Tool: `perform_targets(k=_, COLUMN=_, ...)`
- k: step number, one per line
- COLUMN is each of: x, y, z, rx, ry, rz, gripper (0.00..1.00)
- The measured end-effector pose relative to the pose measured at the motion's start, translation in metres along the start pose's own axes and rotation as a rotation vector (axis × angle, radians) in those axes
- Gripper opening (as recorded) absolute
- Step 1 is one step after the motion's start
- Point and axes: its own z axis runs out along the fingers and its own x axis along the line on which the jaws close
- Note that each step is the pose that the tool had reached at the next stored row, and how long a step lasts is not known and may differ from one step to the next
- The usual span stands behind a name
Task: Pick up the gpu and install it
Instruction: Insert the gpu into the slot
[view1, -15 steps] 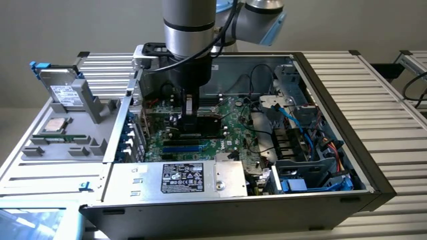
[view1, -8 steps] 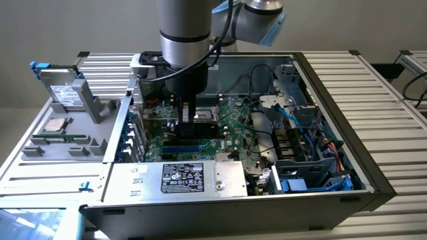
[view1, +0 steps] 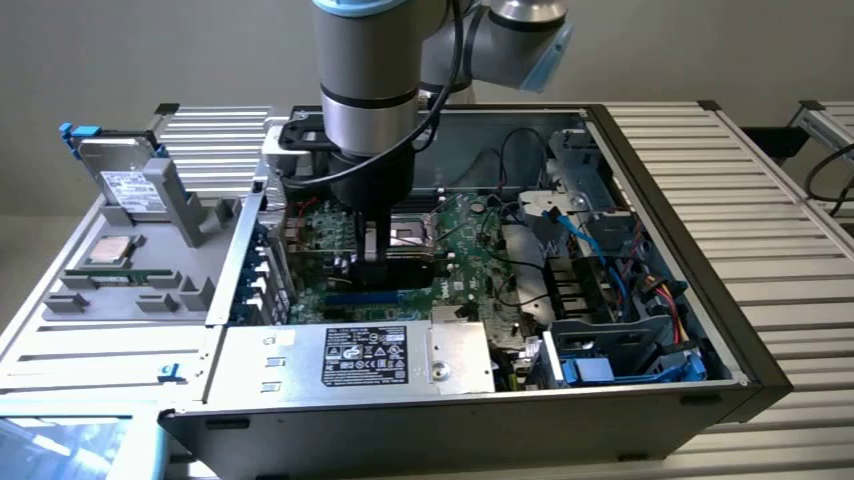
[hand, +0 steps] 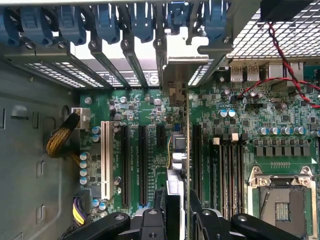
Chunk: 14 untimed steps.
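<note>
On the ribbed worktop the open computer case holds the end effector, part-closed on the gpu, edge-on over the motherboard slots — misalignment could jam it; tilt might bend contacts.

Robotics lab: open computer case, robot arm

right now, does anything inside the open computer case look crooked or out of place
nothing stands out: the flat green-and-black gpu card stands upright, gripped between the black fingers, running parallel to the long black motherboard slots, not tilted
</note>
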Motion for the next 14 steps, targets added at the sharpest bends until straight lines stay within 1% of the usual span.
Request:
perform_targets(k=4, x=0.0003, y=0.0007, z=0.0053, rx=-0.0002, ry=0.0, rz=0.0, gripper=0.28)
perform_targets(k=6, x=0.0003, y=0.0021, z=0.0062, rx=-0.0005, ry=0.0001, rz=0.0, gripper=0.28)
perform_targets(k=10, x=0.0003, y=0.0024, z=0.0065, rx=-0.0005, ry=-0.0002, rz=0.0, gripper=0.28)
perform_targets(k=14, x=0.0003, y=0.006, z=0.0089, rx=0.0005, ry=-0.0004, rz=0.0, gripper=0.28)
